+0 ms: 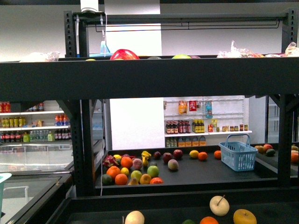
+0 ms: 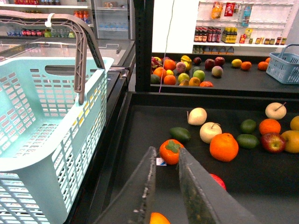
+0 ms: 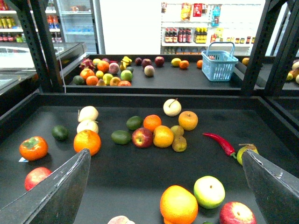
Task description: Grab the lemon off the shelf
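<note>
Between the right gripper's [image 3: 166, 154] widely spread, empty fingers lay an orange [image 3: 178, 204] and a green-white apple [image 3: 209, 191]. Just beyond them the lemon [image 3: 163, 136] rested on the black shelf [image 3: 140, 172], touching a red apple [image 3: 142, 137]. The left gripper [image 2: 167, 151] stood narrowly parted, holding nothing, in front of a persimmon [image 2: 170, 157], with a pale blue basket [image 2: 46, 140] alongside.

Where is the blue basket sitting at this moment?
In the front view, the blue basket stands on the right side of the shelf's far tier, just right of an orange.
</note>
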Robot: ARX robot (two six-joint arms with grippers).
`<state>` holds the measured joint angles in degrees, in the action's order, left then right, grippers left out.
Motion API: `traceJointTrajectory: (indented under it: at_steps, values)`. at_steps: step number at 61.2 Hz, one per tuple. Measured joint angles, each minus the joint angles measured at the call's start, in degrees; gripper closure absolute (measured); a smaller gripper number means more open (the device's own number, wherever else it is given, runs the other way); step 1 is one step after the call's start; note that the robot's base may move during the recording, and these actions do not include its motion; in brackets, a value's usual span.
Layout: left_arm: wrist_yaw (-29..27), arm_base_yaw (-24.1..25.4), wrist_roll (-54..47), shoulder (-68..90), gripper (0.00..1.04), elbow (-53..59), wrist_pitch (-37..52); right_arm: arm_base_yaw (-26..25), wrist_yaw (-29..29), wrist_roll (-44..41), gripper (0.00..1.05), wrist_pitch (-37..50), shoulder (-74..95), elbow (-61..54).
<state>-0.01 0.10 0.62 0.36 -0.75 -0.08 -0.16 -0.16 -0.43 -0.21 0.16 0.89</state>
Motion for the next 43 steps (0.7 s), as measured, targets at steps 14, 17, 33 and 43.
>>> traceJointTrajectory:
  at_steps: [14, 17, 33, 43]
  values:
    - [0.0, 0.0, 0.0, 0.0, 0.36, 0.0, 0.0, 0.0, 0.0, -0.02, 0.07, 0.0, 0.0, 0.0]
    - [0.0, 0.0, 0.0, 0.0, 0.27, 0.0, 0.0, 0.0, 0.0, -0.02, 0.07, 0.0, 0.0, 0.0]
    - [0.0, 0.0, -0.09, 0.0, 0.08, 0.0, 0.0, 0.0, -0.02, -0.02, 0.07, 0.0, 0.0, 0.0]
    - [0.0, 0.0, -0.09, 0.0, 0.08, 0.0, 0.0, 0.0, -0.02, -0.02, 0.07, 0.0, 0.0, 0.0]
